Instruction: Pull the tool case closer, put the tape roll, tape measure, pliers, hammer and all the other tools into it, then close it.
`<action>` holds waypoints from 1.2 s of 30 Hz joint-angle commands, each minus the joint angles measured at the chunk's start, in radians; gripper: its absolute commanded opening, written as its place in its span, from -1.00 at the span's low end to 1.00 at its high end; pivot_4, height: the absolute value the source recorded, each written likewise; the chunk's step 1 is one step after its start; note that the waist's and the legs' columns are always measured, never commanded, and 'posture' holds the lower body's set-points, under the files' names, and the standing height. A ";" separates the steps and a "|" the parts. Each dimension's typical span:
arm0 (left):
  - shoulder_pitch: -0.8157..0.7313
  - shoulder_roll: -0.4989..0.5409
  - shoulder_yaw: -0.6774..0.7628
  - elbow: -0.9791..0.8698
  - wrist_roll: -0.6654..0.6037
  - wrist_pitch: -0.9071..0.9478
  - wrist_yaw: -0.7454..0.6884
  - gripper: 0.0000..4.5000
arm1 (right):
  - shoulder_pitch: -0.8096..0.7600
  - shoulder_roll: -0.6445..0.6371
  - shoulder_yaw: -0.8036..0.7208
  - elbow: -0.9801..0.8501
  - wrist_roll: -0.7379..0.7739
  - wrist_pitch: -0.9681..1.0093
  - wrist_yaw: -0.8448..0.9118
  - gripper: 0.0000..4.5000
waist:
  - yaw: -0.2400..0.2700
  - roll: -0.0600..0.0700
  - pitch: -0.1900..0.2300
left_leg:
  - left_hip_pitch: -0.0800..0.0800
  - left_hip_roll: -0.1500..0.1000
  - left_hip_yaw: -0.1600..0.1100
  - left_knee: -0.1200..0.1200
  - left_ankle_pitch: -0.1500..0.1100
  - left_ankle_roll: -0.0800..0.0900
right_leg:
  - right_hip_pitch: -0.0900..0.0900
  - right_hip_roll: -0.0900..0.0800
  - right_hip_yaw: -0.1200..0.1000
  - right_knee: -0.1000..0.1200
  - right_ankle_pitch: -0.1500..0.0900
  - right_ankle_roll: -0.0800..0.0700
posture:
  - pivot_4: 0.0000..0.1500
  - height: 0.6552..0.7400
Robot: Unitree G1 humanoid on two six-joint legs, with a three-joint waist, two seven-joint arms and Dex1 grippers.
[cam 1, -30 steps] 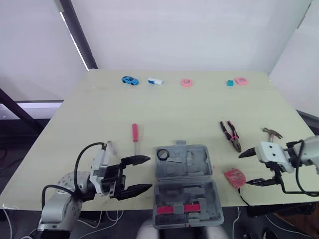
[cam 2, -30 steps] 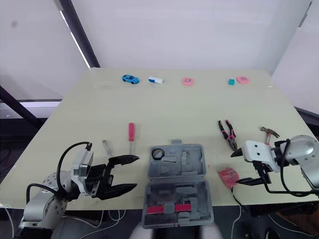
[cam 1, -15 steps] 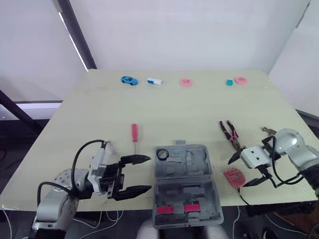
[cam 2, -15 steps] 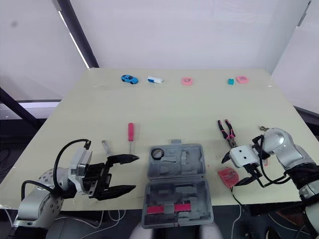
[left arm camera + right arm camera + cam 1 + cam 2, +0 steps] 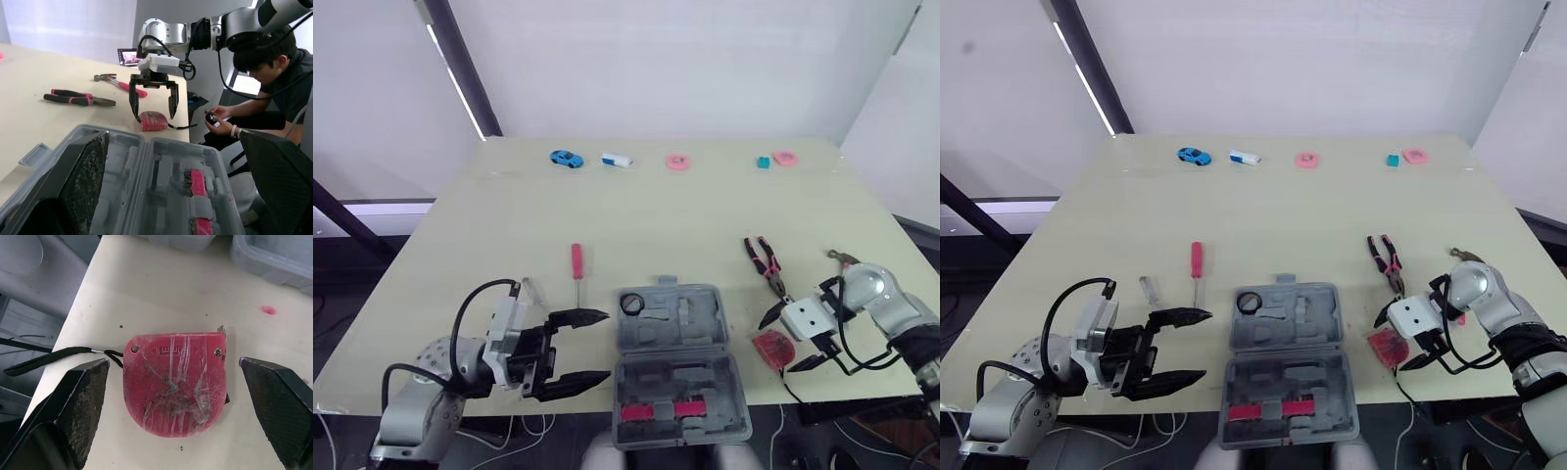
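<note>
Our right fingers (image 5: 73,401) stand released, spread to either side of the rounded red tape measure (image 5: 176,382) without gripping it, on the pale tabletop (image 5: 636,225) just right of the open grey plastic tool case (image 5: 705,328). Our left fingers (image 5: 573,317) hang released and empty just left of that case. The pink-handled pliers (image 5: 767,264) and the hammer (image 5: 117,82) lie farther back.

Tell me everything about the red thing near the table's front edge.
It's a tape measure: a flat, rounded, red plastic-looking body with two screws, a scratched face and a black strap trailing over the edge. It lies flat on the table, right of the tool case. The open right tool straddles it, not gripping.
</note>
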 commanded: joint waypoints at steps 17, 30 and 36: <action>0.032 -0.033 0.027 -0.012 0.017 -0.088 0.053 1.00 | 0.010 0.007 -0.113 -0.243 0.067 0.330 -0.106 0.25 | -0.004 0.000 0.000 | 0.003 0.000 0.000 0.001 0.000 0.000 | 0.002 -0.001 0.002 0.003 0.000 0.000 | 1.00 1.00; 0.033 -0.050 0.074 0.136 0.043 -0.172 0.069 1.00 | -0.362 0.171 0.251 -0.749 -0.194 1.453 -0.142 0.25 | -0.019 0.002 0.001 | 0.001 0.001 -0.002 0.001 0.000 -0.001 | -0.008 0.001 0.001 0.014 -0.003 -0.006 | 1.00 1.00; 0.072 -0.055 0.093 0.128 0.042 -0.205 0.079 1.00 | -0.461 0.306 0.390 -0.556 -0.237 1.482 -0.180 0.25 | -0.010 0.002 0.000 | -0.010 0.000 -0.003 0.001 0.001 -0.001 | -0.014 -0.001 -0.008 0.015 -0.005 -0.009 | 1.00 1.00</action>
